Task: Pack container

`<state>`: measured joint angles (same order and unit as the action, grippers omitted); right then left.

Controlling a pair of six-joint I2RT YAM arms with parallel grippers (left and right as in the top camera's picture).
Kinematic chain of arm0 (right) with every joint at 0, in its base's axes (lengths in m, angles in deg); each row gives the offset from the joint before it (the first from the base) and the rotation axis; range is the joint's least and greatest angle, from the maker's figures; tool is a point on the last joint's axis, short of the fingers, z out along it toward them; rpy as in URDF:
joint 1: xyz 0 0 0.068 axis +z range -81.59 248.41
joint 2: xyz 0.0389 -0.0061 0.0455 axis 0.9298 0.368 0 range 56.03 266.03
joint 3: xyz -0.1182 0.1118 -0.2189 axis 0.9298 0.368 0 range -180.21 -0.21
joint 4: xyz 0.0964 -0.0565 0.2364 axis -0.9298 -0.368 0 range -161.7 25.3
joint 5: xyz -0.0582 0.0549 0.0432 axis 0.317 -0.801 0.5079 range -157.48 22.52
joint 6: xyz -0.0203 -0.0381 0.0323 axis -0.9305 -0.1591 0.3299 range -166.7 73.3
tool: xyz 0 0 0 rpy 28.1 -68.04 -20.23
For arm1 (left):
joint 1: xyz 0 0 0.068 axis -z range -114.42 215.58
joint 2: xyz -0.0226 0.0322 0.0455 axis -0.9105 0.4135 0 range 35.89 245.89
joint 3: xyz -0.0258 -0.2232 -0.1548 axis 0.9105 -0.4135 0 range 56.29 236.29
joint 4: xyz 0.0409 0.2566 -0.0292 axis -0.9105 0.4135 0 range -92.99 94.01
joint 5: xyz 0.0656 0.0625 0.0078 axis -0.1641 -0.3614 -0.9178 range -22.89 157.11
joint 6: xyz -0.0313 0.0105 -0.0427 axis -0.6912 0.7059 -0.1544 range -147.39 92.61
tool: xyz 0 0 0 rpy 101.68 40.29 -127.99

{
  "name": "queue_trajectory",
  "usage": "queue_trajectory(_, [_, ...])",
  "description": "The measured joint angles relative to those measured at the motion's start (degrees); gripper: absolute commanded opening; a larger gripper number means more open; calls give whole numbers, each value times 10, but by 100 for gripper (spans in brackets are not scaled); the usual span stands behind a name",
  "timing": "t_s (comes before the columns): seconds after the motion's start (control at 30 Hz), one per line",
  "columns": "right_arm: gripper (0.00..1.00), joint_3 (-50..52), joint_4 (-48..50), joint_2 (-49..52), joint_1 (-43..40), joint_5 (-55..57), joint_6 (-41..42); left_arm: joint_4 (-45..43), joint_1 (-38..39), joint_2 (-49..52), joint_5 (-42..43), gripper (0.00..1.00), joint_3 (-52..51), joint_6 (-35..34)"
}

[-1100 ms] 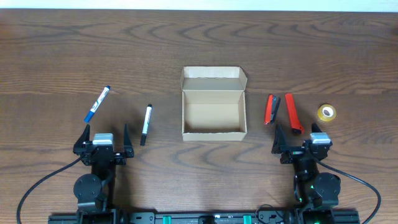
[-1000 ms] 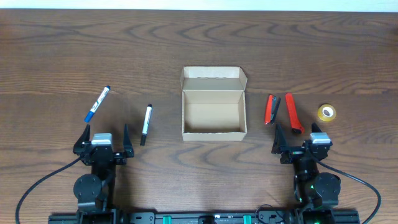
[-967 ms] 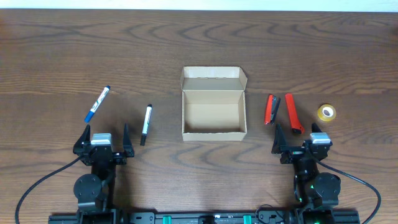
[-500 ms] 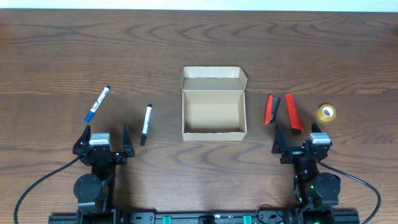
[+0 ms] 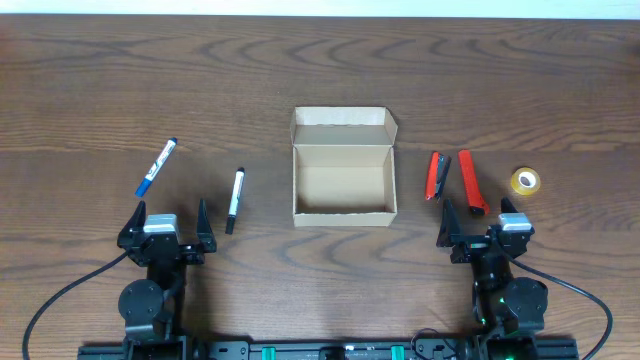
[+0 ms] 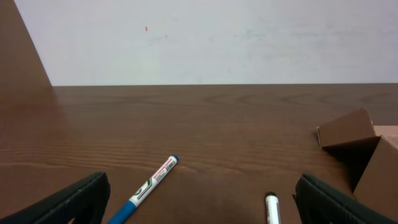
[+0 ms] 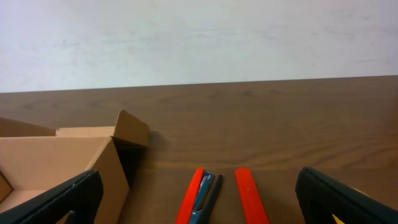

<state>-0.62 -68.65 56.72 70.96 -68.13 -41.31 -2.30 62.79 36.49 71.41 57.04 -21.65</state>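
The container (image 5: 343, 167), a tan cardboard box, stands open in the middle of the table with its flap lid folded back; its corner shows in the left wrist view (image 6: 357, 143) and its side in the right wrist view (image 7: 62, 162). My left gripper (image 5: 167, 222) rests open near the front edge, with nothing between its fingers. Ahead of it lie a blue-capped marker (image 5: 156, 167) (image 6: 149, 186) and a black-capped marker (image 5: 234, 199) (image 6: 272, 208). My right gripper (image 5: 483, 220) is also open and empty, just in front of a red stapler (image 5: 437, 176) (image 7: 200, 198) and a red bar (image 5: 471, 182) (image 7: 250, 194).
A roll of yellow tape (image 5: 525, 181) lies to the right of the red bar. The dark wooden table (image 5: 320, 70) stretches back to a white wall. Cables run from both grippers out towards the front edge.
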Motion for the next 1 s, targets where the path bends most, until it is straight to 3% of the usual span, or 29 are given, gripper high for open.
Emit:
queue_trajectory(0.83, [99,0,3,0,0,0,2,0,0,0,0,95,0,0])
queue_trajectory(1.0, [99,0,2,3,0,-22,59,0,0,0,0,95,0,0])
